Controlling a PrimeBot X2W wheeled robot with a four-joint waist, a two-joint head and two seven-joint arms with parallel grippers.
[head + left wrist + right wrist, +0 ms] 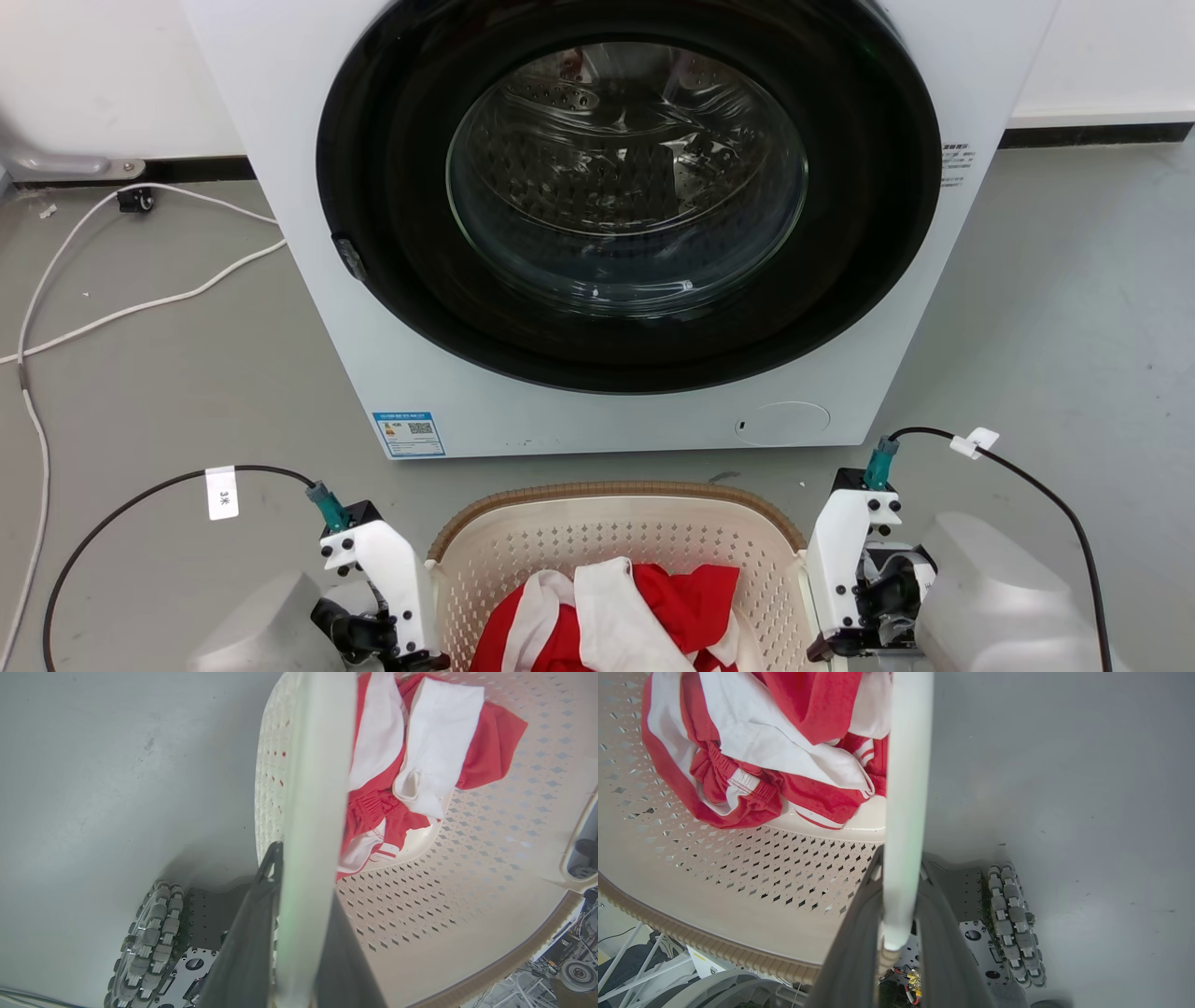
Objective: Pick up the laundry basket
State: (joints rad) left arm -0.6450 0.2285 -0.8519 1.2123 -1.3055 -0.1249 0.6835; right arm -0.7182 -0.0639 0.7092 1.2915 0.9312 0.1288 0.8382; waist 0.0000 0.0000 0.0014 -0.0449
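Closest to the robot's head, at 6 o'clock, is the laundry basket [616,546], cream with lots of little holes and a brown rim. Red and white clothes [635,616] lie in a heap inside it. At 9 o'clock of the basket is the left gripper [303,872]. Its two dark fingers are squeezed tight on the white side handle [317,765], one finger on each side of the bar. At 3 o'clock of the basket is the right gripper [902,858], and it pinches the other handle [908,765] the same way. I cannot tell if the bottom of the basket touches the grey floor [1074,327]. At 12 o'clock, just past the basket, stands a big white washing machine [420,373] with its round glass door [625,177] closed. A white cable [140,303] curls over the floor at 10 o'clock. From the left wrist, one of the robot's roller wheels [149,942] shows down by the floor, near the basket's side.
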